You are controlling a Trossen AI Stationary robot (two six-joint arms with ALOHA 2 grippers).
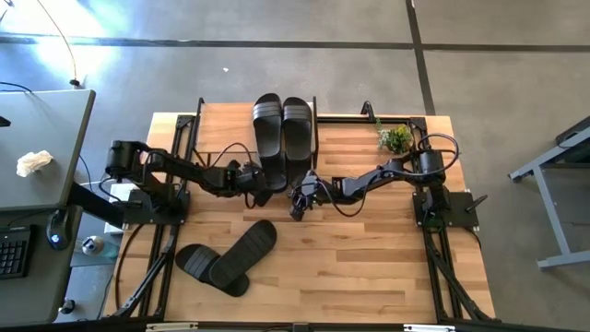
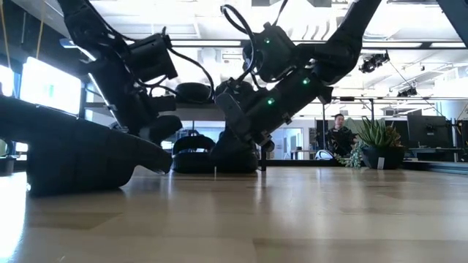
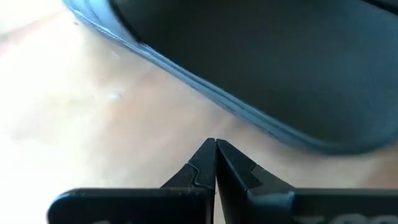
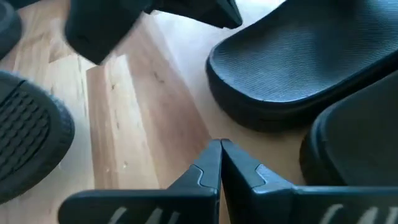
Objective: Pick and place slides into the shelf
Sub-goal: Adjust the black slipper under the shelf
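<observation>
Two black rubber slide sandals (image 1: 228, 260) lie nearest the front edge of the light butcher-block wooden tabletop (image 1: 369, 267), one overlapping the other at an angle, with the ridged sole of one facing up. Further back, a second pair of black slides (image 1: 283, 138) sits side by side, straps toward the far edge, on the low shelf (image 1: 318, 120), whose thin black metal frame shows beside them.

Both dark arms reach in toward the heel ends of this pair. The left gripper (image 3: 215, 149) hovers just above the wood beside a slide's smooth, rounded edge (image 3: 261, 68), its two pointed fingertips pressed together and holding nothing. The right gripper (image 4: 220, 149) is likewise closed and empty, near a slide's finely textured footbed (image 4: 298, 56).

The low view shows the room beyond: a seated person (image 2: 338, 135) and a small green potted plant (image 2: 376, 142) on the table's far right corner. The right wrist view reveals the ridged tread (image 4: 28, 134) of another sandal.
</observation>
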